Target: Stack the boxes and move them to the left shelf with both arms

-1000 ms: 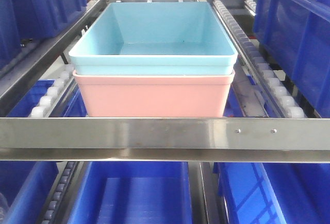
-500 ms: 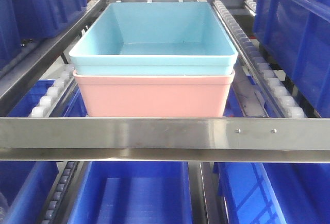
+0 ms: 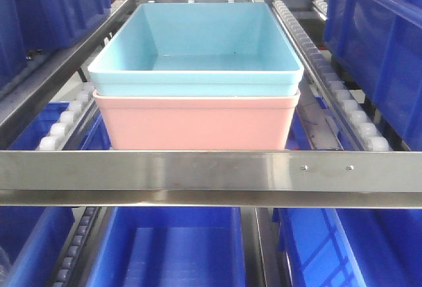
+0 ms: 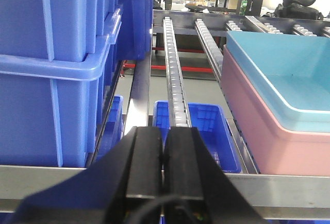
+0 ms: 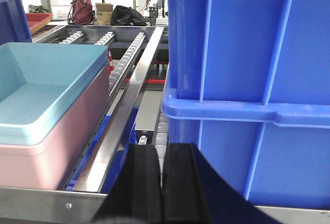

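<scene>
Nothing has shifted vs. the earlier front views: the stack sits in the same spot, no arm in the front view then or now.

Light blue bin (image 3: 196, 43) is nested inside the salmon pink bin (image 3: 196, 123), rims nearly flush, blue rim just above pink. The pair rests on the middle shelf (image 3: 211, 171), close behind the front bar, roughly centred btwn the two side rows of white rollers (image 3: 60, 128). Both sit level and square to the bar. Judging by that, stacking and placing look done; the nested fit keeps the two from sliding apart, and the front bar prob. acts as a stop so the stack can't roll off toward the robot.

Left gripper (image 4: 164, 157) is outside the shelf, fingers pressed together w/ only a thin seam showing, holding nothing. It sits to the left of the stack, well apart from the pink wall, pointing down a roller track (image 4: 172, 74) w/ dark blue bins (image 4: 51, 69) on its left. Right gripper (image 5: 161, 177) mirrors this: fingers together, empty, to the right of the stack, beside a big dark blue bin (image 5: 247, 80). Both being shut and clear of the boxes suggests release and pull-back, i.e. the task is at or near its end.

Lower level holds more dark blue bins under the shelf.
</scene>
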{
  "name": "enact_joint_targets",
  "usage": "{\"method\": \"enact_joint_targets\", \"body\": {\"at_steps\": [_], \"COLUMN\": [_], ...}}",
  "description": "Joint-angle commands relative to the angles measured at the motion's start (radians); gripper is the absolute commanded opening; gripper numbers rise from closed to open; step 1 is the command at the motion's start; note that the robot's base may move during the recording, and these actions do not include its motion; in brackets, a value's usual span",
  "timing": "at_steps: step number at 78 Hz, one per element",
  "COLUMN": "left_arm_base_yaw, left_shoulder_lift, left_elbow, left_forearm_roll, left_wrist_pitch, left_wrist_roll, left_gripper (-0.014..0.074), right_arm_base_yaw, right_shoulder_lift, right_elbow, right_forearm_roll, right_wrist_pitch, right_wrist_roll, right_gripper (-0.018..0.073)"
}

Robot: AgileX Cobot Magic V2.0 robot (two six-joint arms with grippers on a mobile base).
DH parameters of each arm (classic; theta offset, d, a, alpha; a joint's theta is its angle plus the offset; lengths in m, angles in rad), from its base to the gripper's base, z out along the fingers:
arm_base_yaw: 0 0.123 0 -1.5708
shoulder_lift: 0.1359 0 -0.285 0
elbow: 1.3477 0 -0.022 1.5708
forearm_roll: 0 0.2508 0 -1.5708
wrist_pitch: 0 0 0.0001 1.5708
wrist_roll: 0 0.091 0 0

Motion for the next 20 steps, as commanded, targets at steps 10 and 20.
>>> {"method": "enact_joint_targets", "body": {"at_steps": [10,20], "left_arm_base_yaw": [0.001,0.001], "left_shoulder_lift": [-0.018,-0.018], "left_elbow": [-0.004,-0.004], "left_forearm_roll": [0.001,0.001], "left_wrist_pitch": [-0.086,-0.086], "left_wrist_roll": [0.003,0.003], "left_gripper": [-0.0001,-0.0001], "right_arm_base_yaw": [-0.005,-0.005], "right_shoulder_lift": [-0.021,-0.021], "right_elbow": [-0.024,-0.024], "right_forearm_roll": [0.0,0.0], "right_wrist_pitch": [-0.089,-0.089], "right_wrist_roll": [-0.007,-0.007], "right_gripper": [0.0049,0.0049]}}
